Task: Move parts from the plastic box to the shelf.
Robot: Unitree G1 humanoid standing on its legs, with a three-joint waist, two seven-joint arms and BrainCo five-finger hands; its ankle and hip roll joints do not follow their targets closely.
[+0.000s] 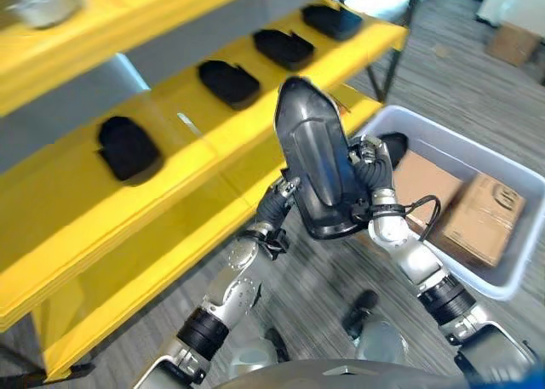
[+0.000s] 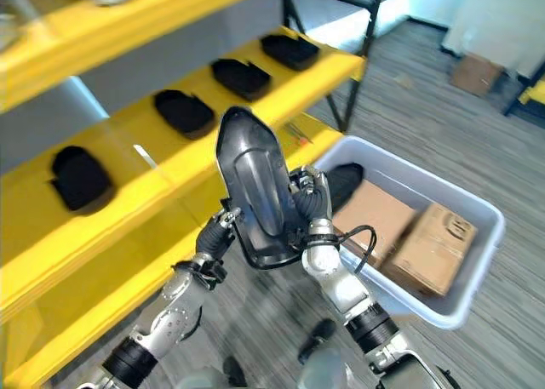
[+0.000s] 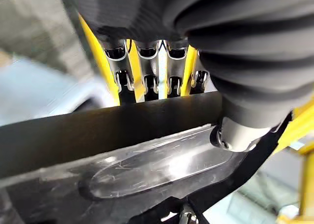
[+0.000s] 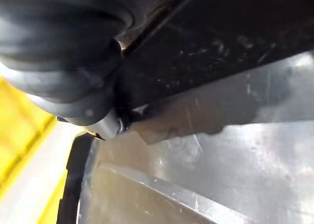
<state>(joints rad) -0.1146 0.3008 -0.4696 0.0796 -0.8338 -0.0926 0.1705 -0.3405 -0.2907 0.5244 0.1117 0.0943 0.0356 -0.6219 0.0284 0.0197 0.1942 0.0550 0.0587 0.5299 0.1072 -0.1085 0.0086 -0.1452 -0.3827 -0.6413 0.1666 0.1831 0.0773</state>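
A large glossy black moulded part [image 1: 319,163] stands upright between both hands, in front of the yellow shelf [image 1: 196,151]. My left hand [image 1: 274,206] pinches its lower left edge, with the fingers [image 3: 147,69] behind the part and the thumb [image 3: 235,133] on its face. My right hand [image 1: 377,176] is curled round its right edge, thumb [image 4: 105,121] pressed on the part. Several similar black parts [image 1: 128,148] [image 1: 228,82] lie in a row on the middle shelf level. The pale plastic box [image 1: 502,278] sits on the floor to the right, with one black part [image 1: 394,146] at its far end.
Two cardboard boxes [image 1: 481,219] [image 1: 421,180] lie inside the plastic box. A lower yellow shelf level [image 1: 153,270] juts out below the held part. The shelf's black leg [image 1: 396,61] stands behind the box. Another carton [image 1: 511,42] sits on the floor far right.
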